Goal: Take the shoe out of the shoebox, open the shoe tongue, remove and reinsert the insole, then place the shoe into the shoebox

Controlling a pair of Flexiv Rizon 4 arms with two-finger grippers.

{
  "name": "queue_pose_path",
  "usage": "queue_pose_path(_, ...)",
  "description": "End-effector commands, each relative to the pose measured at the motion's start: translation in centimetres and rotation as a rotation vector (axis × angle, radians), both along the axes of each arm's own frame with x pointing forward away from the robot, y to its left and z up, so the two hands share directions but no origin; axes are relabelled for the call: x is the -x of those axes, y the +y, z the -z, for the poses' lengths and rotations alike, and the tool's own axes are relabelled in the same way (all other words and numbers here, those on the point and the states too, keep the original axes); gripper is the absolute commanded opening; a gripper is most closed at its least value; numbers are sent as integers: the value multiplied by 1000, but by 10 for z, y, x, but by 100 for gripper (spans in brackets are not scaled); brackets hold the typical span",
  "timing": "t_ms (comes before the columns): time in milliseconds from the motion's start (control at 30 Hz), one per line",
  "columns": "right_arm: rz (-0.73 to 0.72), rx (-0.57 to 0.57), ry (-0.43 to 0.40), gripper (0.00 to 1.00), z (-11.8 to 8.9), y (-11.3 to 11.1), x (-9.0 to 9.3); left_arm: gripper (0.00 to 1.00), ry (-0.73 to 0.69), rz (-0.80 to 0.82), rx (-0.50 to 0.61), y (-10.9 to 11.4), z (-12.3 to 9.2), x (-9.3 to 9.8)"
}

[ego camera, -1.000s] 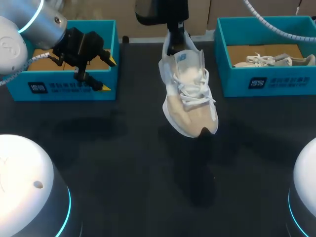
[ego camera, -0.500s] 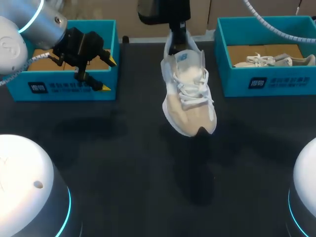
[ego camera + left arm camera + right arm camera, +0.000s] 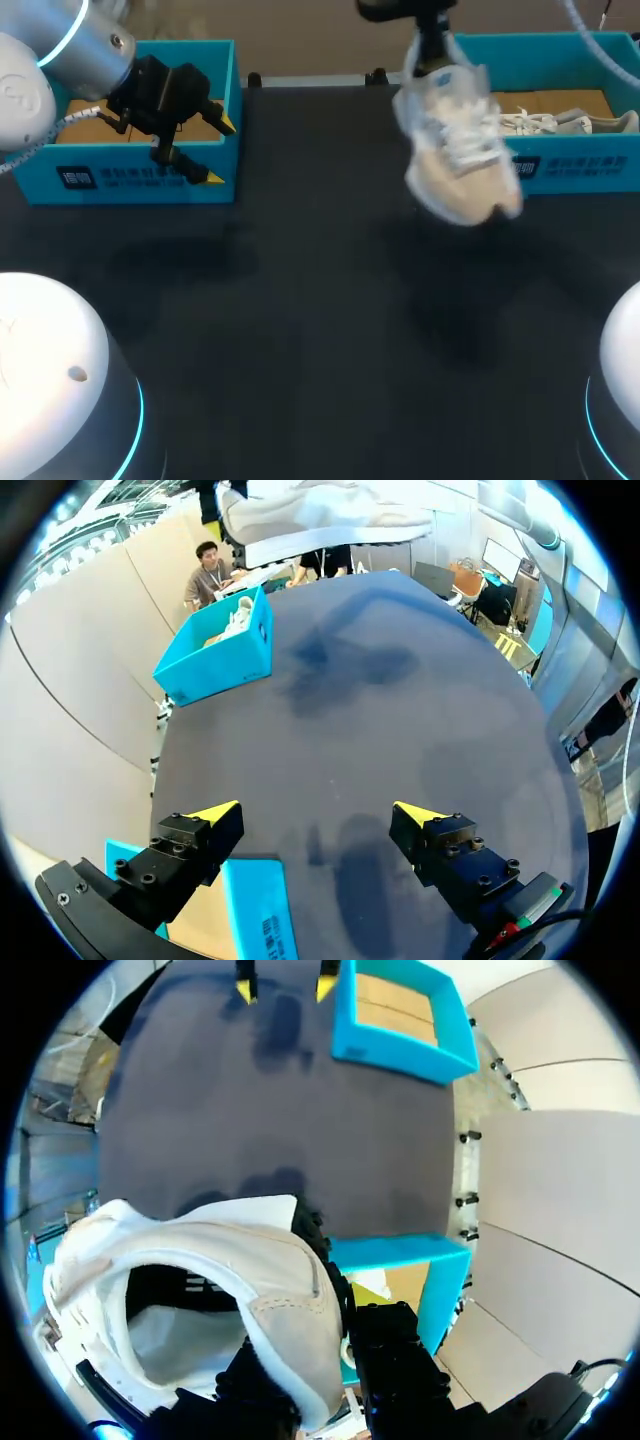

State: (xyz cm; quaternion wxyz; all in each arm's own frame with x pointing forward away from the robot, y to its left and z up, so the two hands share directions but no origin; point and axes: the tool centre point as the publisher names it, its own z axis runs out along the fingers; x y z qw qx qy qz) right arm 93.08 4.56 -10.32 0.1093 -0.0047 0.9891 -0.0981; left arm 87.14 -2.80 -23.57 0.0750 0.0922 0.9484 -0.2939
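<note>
Right now your right tool (image 3: 432, 66) is pinching the shoe (image 3: 458, 150) by its heel collar; in the right wrist view the collar wall runs down between the two dark fingers, the outer one's yellow tip showing beside it. The shoe hangs toe-down beneath that tool, lifted off the bench (image 3: 300, 300) and touching nothing else; it is blurred in the head view, so you cannot read its laces closely. Just beside the tool, on its outer side, stands the right shoebox (image 3: 580, 165), with a second shoe (image 3: 560, 122) lying inside it; the held shoe is in front of that box's near corner, not over its opening.

Your left tool (image 3: 318, 814) is spread wide and grips nothing; it hovers over the front wall of the left shoebox (image 3: 130, 175), well apart from the shoe, with bare bench ahead of its fingers.

I judge this a carrying step: the shoe is in the air between bench and box. These views alone do not tell you whether the work inside the shoe is done; check that before committing.

If it goes into the box, bring the tool over the opening first, clear the near wall with the hanging toe, and lower beside the second shoe rather than onto it; release only once the sole rests. If it goes to the bench, set it down sole-first within the left tool's reach.
</note>
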Motion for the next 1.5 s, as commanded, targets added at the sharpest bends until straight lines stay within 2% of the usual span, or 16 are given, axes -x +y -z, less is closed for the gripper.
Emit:
queue_pose_path(33, -17, -67, 24, 0, 7, -42, -25, 100, 0, 0, -2, 0, 0, 0)
queue_pose_path(500, -2, -30, 7, 0, 3, -114, -77, 100, 0, 0, -2, 0, 0, 0)
queue_pose_path(667, 14, -7, 8, 0, 0, -129, -86, 100, 0, 0, -2, 0, 0, 0)
queue_pose_path(767, 26, -1, 42, 0, 0, -131, -87, 100, 0, 0, -2, 0, 0, 0)
queue_pose_path(1500, 26, -1, 42, 0, 0, -131, -87, 100, 0, 0, -2, 0, 0, 0)
